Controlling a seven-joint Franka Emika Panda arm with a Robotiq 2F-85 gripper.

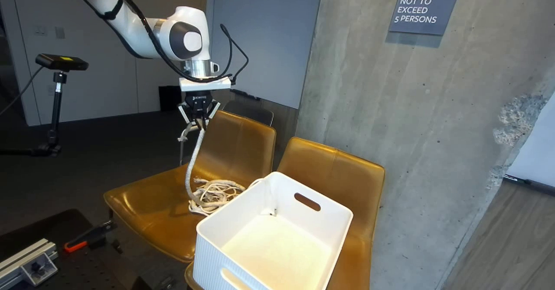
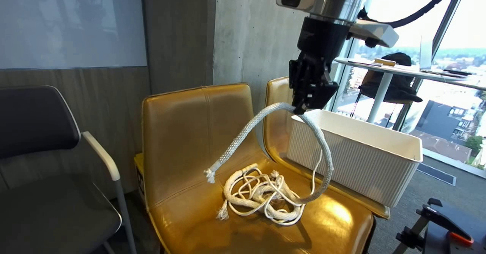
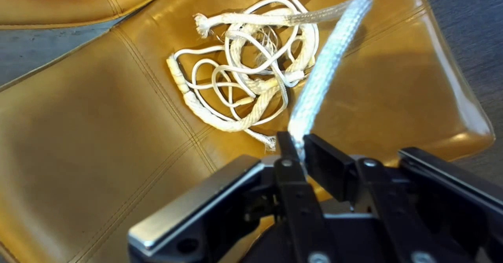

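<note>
My gripper (image 3: 297, 138) is shut on a thick white braided rope (image 3: 323, 72), pinched between the fingertips. In an exterior view, the gripper (image 2: 299, 111) hangs above a tan leather chair (image 2: 182, 220). One frayed end of the held rope droops to one side. Its other side curves down from the fingers to a loose pile of cords (image 2: 262, 195) on the seat. That pile mixes thick rope with thin white cord and several frayed ends. Where the held rope runs within the tangle is hard to follow.
A white ribbed bin (image 2: 341, 163) stands on a second tan chair (image 1: 329, 164) beside the pile. A grey armchair (image 2: 38, 125), a concrete wall (image 1: 416, 108), a camera on a stand (image 1: 60, 62) and a dark table with a clamp (image 1: 89, 238) are around.
</note>
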